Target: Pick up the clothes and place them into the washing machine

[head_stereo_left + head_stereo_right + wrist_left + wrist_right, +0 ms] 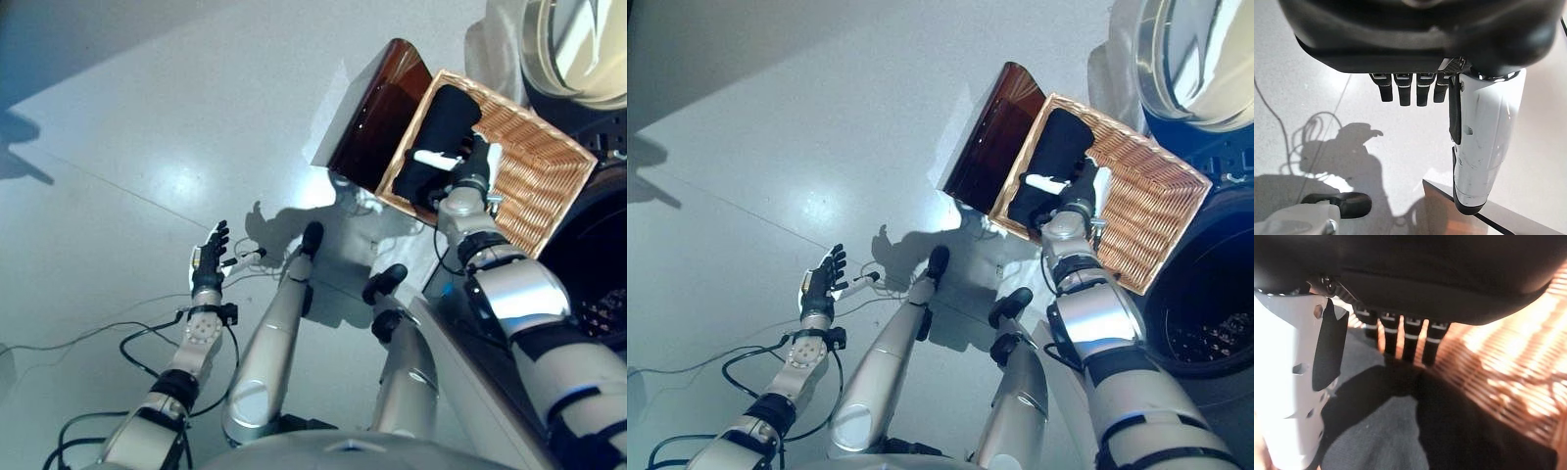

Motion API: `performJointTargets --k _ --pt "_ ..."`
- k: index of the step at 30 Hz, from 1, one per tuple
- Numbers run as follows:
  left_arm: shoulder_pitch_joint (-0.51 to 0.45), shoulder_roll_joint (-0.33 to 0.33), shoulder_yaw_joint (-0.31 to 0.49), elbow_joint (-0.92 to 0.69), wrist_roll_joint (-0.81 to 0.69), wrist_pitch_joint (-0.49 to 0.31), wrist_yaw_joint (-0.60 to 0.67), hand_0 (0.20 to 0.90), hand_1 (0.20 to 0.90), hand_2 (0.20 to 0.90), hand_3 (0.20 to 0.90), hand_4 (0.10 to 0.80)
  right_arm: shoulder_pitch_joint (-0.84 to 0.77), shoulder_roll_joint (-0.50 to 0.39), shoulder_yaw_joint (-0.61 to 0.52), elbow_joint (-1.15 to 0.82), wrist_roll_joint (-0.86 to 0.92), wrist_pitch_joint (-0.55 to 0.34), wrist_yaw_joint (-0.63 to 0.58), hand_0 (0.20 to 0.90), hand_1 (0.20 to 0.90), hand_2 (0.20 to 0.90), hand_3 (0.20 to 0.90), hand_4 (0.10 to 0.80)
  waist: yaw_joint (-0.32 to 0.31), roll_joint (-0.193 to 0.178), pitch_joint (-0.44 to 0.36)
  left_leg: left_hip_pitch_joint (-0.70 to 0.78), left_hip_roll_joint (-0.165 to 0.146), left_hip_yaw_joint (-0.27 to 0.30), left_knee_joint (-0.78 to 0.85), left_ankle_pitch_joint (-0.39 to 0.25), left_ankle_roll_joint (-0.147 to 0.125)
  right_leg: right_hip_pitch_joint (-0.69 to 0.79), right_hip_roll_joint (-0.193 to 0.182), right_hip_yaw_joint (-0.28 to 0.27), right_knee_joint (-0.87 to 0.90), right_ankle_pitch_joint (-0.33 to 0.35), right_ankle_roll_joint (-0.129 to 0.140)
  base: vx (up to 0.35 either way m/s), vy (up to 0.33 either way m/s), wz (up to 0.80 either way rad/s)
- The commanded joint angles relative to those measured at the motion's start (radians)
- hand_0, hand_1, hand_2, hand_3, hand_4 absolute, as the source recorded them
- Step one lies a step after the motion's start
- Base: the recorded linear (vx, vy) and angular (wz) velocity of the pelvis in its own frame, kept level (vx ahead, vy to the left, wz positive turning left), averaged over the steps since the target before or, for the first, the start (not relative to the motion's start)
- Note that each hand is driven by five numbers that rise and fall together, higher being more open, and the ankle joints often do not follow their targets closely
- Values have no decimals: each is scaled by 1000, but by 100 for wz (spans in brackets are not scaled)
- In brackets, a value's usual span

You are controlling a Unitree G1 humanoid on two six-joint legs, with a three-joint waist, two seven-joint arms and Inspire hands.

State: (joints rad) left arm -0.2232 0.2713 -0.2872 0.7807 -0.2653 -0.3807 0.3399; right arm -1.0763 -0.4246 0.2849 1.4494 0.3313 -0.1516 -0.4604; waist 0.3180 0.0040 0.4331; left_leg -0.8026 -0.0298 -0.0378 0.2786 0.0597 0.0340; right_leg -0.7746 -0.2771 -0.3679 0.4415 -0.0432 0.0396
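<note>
A black garment (441, 137) lies in the left half of a wicker basket (544, 181). My right hand (472, 168) reaches into the basket, right over the garment. In the right wrist view its fingers (1400, 338) are straight and point down at the dark cloth (1400, 435), with the white-covered thumb (1293, 382) spread to one side; nothing is grasped. My left hand (208, 262) hangs open over the floor at the lower left, its fingers (1410, 90) straight and holding nothing. The washing machine's dark drum opening (1205, 313) is at the right, below its round door (1195, 59).
The basket rests tilted on a glossy brown stand (377, 117) just left of the washer. A shadow lies beside the door. Grey floor (147, 147) stretches to the left.
</note>
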Motion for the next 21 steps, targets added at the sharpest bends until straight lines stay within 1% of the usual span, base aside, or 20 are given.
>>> performJointTargets --k 1,6,11,15,19,21 --pt "45 36 -3 -113 12 -59 44 900 900 900 900 800 -64 -53 60 -15 -26 -14 9 200 200 200 200 300 34 60 -8 -70 -19 -6 71 -47 -86 65 -20 26 12 -52 61 6 8 10" --pt "50 28 -8 -128 18 -57 49 900 900 900 900 800 -80 -60 66 17 -74 8 -12 200 200 200 200 300 34 68 -16 -74 -24 -6 62 -38 -86 55 -24 26 16 -48 63 1 18 3" --pt "64 23 -12 -116 27 -51 51 900 900 900 900 800 -61 -66 63 39 -118 30 -29 200 200 200 200 300 29 73 -29 -41 -25 -7 32 -30 -83 76 -26 28 3 -41 64 0 0 0" --pt "72 23 -12 -96 33 -46 49 900 900 900 900 800 -33 -74 48 41 -126 36 -34 200 200 200 200 300 23 75 -37 -7 -24 -5 19 -25 -85 107 -24 30 -11 -35 63 7 2 -1" --pt "73 13 -14 -17 34 -34 50 900 900 900 900 800 24 -70 13 40 -129 41 -39 200 200 200 200 300 -2 65 -60 72 -18 5 -21 -17 -89 185 -14 35 -73 -13 70 19 5 -3" --pt "77 9 -20 9 44 -27 48 900 900 900 900 800 52 -70 0 34 -130 39 -38 200 200 200 200 300 -16 62 -71 111 -13 14 -36 -16 -89 220 -7 46 -101 0 73 37 17 -15"
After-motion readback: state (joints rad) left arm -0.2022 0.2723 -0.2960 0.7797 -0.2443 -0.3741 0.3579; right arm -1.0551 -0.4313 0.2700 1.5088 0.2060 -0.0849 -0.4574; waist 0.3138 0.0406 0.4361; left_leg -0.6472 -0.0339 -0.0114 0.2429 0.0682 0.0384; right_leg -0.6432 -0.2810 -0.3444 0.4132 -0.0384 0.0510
